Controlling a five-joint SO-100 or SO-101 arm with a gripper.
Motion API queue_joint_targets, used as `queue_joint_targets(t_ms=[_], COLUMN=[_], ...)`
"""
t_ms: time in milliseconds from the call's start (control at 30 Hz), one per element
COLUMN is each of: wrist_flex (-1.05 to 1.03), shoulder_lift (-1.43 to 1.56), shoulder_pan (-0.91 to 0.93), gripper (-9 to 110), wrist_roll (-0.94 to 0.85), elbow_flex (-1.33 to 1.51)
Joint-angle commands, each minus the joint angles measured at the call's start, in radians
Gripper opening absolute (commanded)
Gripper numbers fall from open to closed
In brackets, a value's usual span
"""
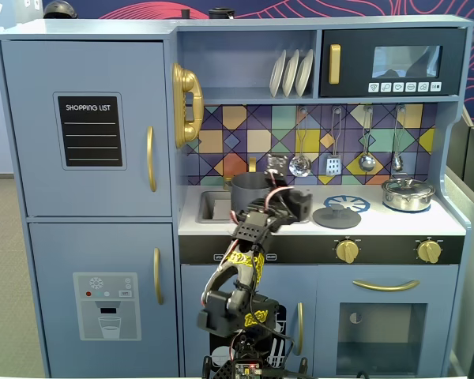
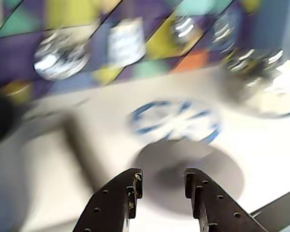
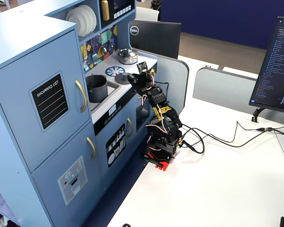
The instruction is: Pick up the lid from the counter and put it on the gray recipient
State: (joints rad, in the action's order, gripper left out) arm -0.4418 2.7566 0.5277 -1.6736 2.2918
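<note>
Gripper (image 2: 159, 181) first: in the wrist view its two dark fingers stand a little apart, nothing between them, empty. They hang just short of the lid (image 2: 191, 176), which lies flat on the white counter (image 2: 280, 145) directly ahead. The picture is blurred, so I cannot tell whether a fingertip touches the lid's rim; the small knob does not resolve either.

In a fixed view from the front, the arm (image 1: 245, 260) rises from its base below the toy kitchen and reaches over the counter edge, its head near the lid (image 1: 336, 216) but slightly to the left of it.

Behind the lid, the blue-and-white burner mark (image 2: 176, 121) is printed on the countertop, partly overlapped by the lid in the wrist view. To the right sits the small shiny silver pot (image 1: 408, 193), its own lid on.

The gray recipient (image 3: 97, 87) stands uncovered in the sink recess, left of the lid in the front view, apart from it, with the arm's head between them.

Farther back: tiled backsplash, hanging utensils (image 1: 333, 150), plates (image 1: 291, 73) on the shelf.

Progress, as I judge it: approach only. Lid not yet grasped or lifted. Left to do: close on it, lift, carry over to the gray pot, set it on.
</note>
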Motion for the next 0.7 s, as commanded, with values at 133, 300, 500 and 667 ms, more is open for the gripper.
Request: queue_joint_targets(t_ms=[133,300,500,667], wrist_flex=[0.336,0.448,0.538,0.578], shoulder_lift=[-0.127,-0.198,-0.331,-0.431], shoulder_pan=[0.126,0.141,0.143,0.140], gripper=[7,29,35,35], wrist_roll=[0.046,0.123,0.146,0.163], elbow_flex=[0.107,0.114,0.058,0.009])
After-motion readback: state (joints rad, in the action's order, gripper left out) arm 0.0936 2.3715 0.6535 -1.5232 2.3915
